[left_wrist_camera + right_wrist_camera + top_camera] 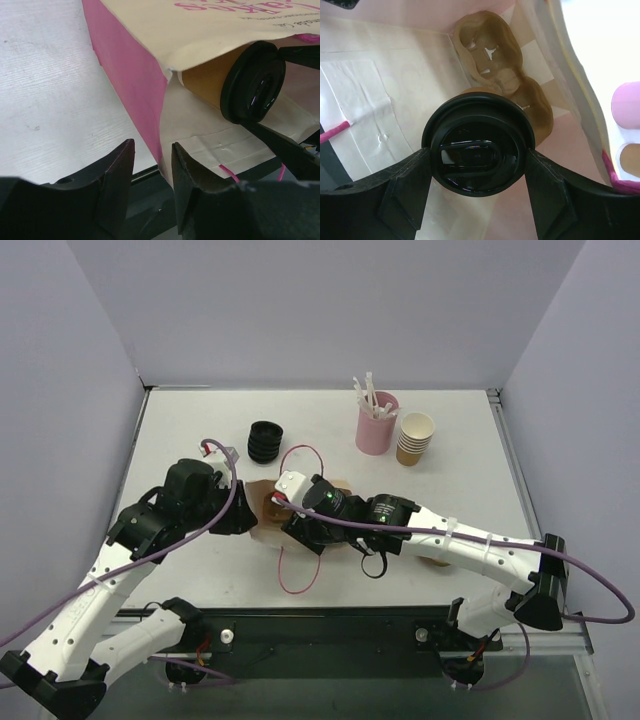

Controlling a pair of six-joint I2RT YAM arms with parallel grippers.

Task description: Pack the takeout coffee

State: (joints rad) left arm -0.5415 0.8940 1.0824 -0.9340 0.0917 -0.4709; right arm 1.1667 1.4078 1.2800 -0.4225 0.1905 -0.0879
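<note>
The takeout coffee (477, 152), a tan cup with a black lid, hangs tilted in the mouth of a cream and pink paper bag (262, 532). My right gripper (477, 156) is shut on the lid's rim and holds the cup just inside the bag. A brown pulp cup carrier (490, 55) sits deeper in the bag. In the left wrist view the cup (205, 82) shows under the bag's top flap. My left gripper (153, 160) is at the bag's left rim. Its jaws stand a little apart, with the pink edge (140, 100) against the right finger.
A stack of black lids (265, 442) stands behind the bag. A pink cup of stirrers (376, 425) and a stack of lidless paper cups (415, 438) stand at the back right. A pink bag handle loops over the table in front of the bag.
</note>
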